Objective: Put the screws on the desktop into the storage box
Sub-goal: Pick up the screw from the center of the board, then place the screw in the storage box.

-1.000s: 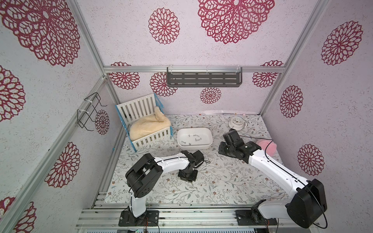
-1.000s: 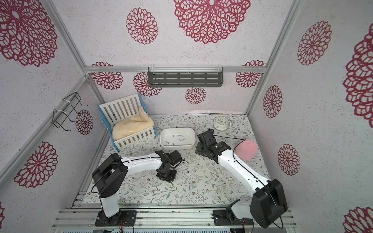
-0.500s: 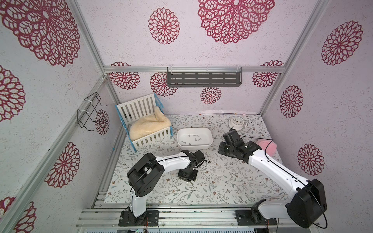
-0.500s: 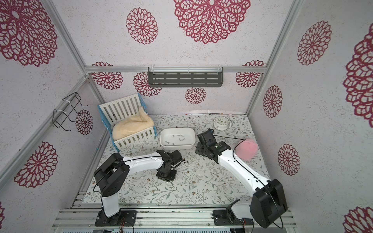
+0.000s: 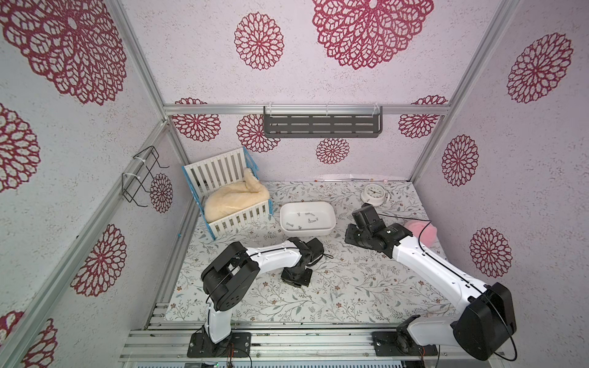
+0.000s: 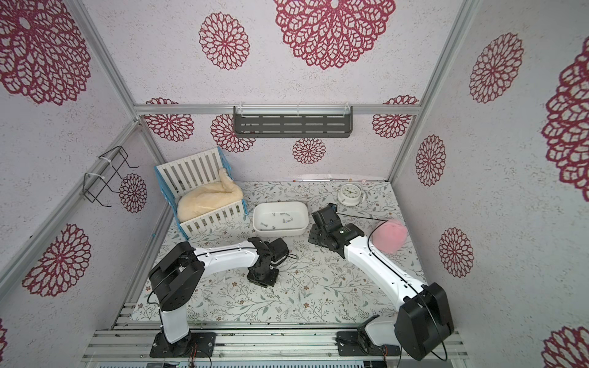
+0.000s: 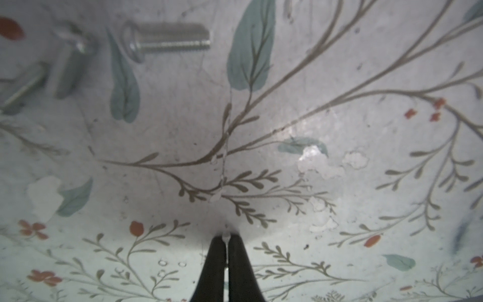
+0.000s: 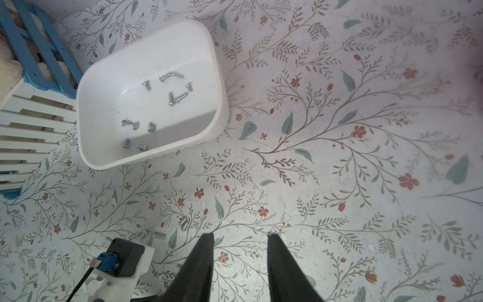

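The white storage box (image 5: 331,220) (image 6: 305,220) stands mid-desktop with several screws (image 8: 172,96) lying in it. More screws lie loose on the floral desktop (image 8: 313,183) in front of the box: a pair (image 8: 184,223) and others (image 8: 158,235). The left wrist view shows three of them close up (image 7: 167,41). My left gripper (image 7: 225,236) (image 5: 296,277) points straight down at the desktop, shut, with a small silvery screw pinched at its tips. My right gripper (image 8: 240,235) (image 5: 353,235) hovers open to the right of the box, nothing between its fingers.
A white and blue crib (image 5: 229,220) with a cream cloth (image 5: 232,199) stands at the back left. An alarm clock (image 5: 373,193) and a pink fluffy ball (image 5: 422,234) are at the back right. A grey shelf (image 5: 322,126) and a wire rack (image 5: 140,178) hang on the walls.
My left gripper's jaws have closed down at the desktop, with the arm nearly in place. The right arm has not moved.
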You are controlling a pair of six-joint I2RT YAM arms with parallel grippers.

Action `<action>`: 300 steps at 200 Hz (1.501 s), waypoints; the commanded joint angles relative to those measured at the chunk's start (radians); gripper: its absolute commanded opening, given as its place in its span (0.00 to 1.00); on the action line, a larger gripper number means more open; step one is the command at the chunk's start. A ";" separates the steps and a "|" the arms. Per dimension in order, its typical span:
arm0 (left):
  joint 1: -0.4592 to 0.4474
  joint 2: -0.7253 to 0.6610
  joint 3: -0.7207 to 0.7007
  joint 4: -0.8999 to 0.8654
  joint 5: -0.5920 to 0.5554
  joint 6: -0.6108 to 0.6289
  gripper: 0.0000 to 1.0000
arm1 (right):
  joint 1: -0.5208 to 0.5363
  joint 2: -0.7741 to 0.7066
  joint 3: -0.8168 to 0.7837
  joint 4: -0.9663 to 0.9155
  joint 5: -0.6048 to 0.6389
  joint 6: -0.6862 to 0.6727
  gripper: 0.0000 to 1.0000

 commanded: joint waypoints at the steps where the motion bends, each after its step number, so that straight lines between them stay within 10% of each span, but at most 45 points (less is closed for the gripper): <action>1: -0.013 -0.038 0.010 -0.059 -0.058 0.006 0.00 | -0.005 -0.034 0.001 0.018 0.001 0.016 0.39; 149: 0.242 -0.243 0.227 -0.108 -0.027 0.105 0.00 | -0.005 -0.057 -0.019 0.038 -0.041 0.020 0.38; 300: 0.429 0.282 0.885 -0.213 -0.014 0.207 0.00 | 0.069 -0.029 -0.065 0.087 -0.080 0.074 0.38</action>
